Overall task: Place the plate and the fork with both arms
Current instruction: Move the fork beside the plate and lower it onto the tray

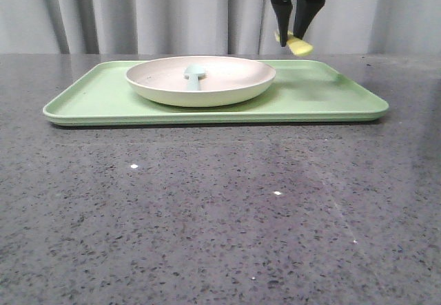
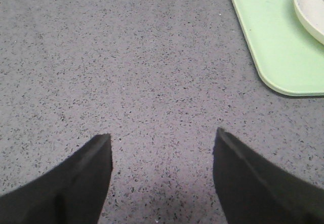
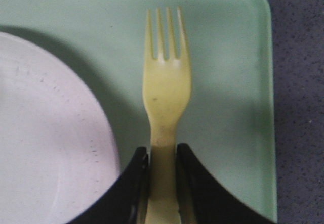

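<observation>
The cream-white plate [image 1: 201, 79] sits on the left-middle of the light-green tray [image 1: 324, 97]; its rim also shows in the left wrist view [image 2: 310, 9] and in the right wrist view [image 3: 45, 133]. My right gripper [image 1: 295, 35] is shut on the handle of the yellow fork [image 3: 165, 90] and holds it in the air above the tray's right part, tines pointing away from the fingers; the fork also shows in the front view [image 1: 298, 44]. My left gripper [image 2: 162, 143] is open and empty over bare table, left of the tray.
A pale blue-green spoon-like utensil [image 1: 195, 76] lies in the plate. The tray's corner [image 2: 283, 67] lies near my left gripper. Dark speckled tabletop [image 1: 207, 215] stretches in front of the tray. A grey curtain hangs behind.
</observation>
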